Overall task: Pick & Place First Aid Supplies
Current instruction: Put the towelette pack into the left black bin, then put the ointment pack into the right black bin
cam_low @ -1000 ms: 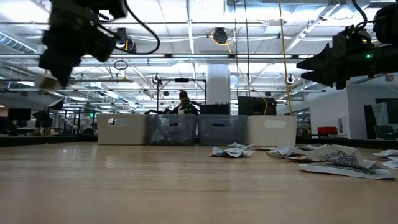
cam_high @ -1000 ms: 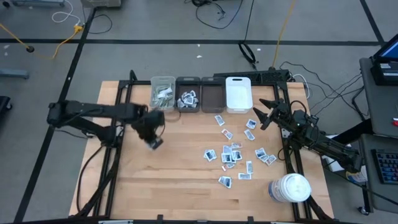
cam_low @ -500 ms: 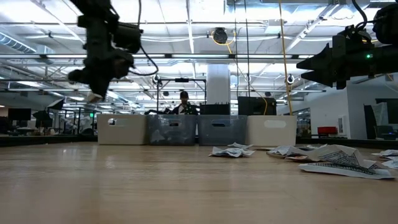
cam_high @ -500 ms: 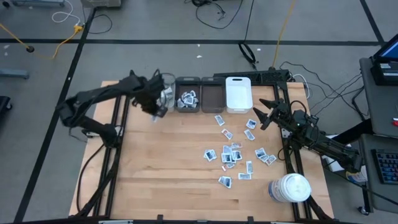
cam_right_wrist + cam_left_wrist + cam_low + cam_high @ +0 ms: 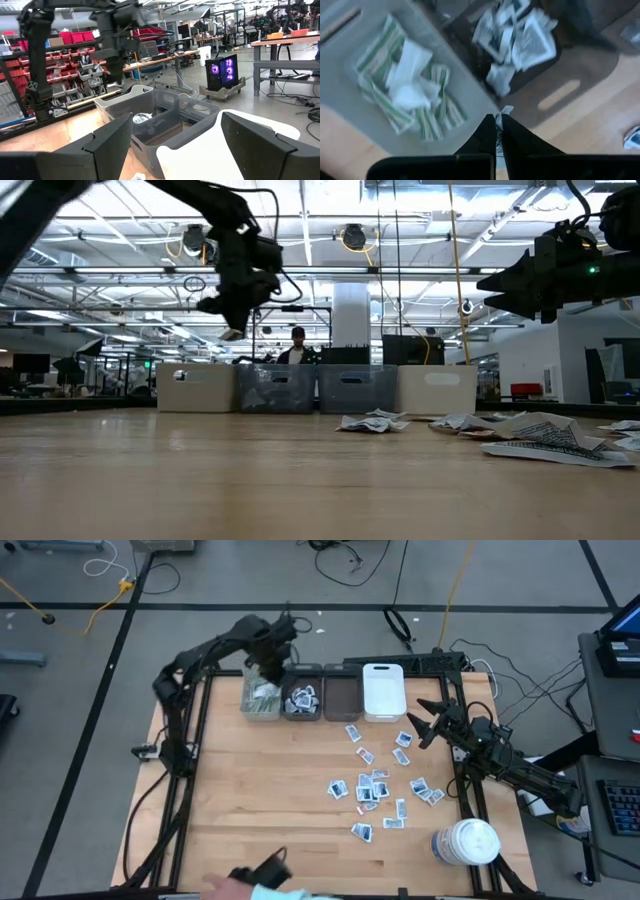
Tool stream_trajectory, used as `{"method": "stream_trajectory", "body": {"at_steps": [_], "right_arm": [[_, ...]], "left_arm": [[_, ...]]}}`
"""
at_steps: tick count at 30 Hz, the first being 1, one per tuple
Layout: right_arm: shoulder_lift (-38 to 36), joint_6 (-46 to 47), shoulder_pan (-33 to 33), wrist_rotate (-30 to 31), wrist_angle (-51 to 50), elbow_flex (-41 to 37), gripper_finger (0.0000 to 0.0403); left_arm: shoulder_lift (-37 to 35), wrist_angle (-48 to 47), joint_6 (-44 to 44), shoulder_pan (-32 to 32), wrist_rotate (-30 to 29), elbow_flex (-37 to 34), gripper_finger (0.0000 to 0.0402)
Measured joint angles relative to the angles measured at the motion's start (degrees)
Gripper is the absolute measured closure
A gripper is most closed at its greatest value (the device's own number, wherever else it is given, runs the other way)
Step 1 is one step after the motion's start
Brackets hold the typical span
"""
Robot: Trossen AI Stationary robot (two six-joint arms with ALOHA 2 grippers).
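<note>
Right now the left gripper (image 5: 268, 668) hangs above the back row of bins, its jaws pinched together on a small pale sachet (image 5: 503, 111) whose corner pokes out between the tips. In the left wrist view the clear bin (image 5: 380, 65), holding green-striped wrapped strips (image 5: 415, 107), lies to one side of the jaws, and the dark bin (image 5: 560, 65), holding printed sachets (image 5: 520, 35), lies to the other; the jaws sit roughly over the wall between the two. That is the relation the drop depends on: a small shift either way decides which bin receives the piece. Whether the held piece is a printed sachet or a strip I cannot tell.

The rest of the supplies, a scatter of sachets (image 5: 375, 785), lie flat on the desk (image 5: 250, 800) toward its right half, well apart from the left gripper. The right gripper (image 5: 425, 723) is far nearer to them, waiting at the right edge of the scatter with its jaws spread wide and nothing between them.
</note>
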Motion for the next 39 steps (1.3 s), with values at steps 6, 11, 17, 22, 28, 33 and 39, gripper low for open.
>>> {"method": "stream_trajectory", "body": {"at_steps": [6,11,17,22,28,33,39], "right_arm": [[0.00,0.00,0.00,0.00,0.02,0.00,0.0105],[0.00,0.00,0.00,0.00,0.02,0.00,0.0105],[0.00,0.00,0.00,0.01,0.02,0.00,0.0105],[0.00,-0.02,-0.02,0.00,0.02,-0.02,0.0105],[0.00,0.00,0.00,0.01,0.02,-0.01,0.0105],[0.01,0.00,0.00,0.00,0.02,0.00,0.0105],[0.00,0.00,0.00,0.00,0.02,0.00,0.0105]], "left_arm": [[9.38,-1.68,1.49,0.67,-0.46,14.59,0.0393],[15.53,1.33,2.76,0.87,-0.63,18.00,0.0393],[20.65,3.26,4.95,1.62,-1.08,18.23,0.0393],[23.01,3.61,5.32,1.98,-1.27,18.19,0.0390],[22.64,5.18,5.58,1.94,-3.04,18.18,0.0303],[22.47,5.43,7.64,2.00,-1.33,18.19,0.0189],[18.45,4.50,9.36,1.59,-0.83,18.01,0.0084]]}}
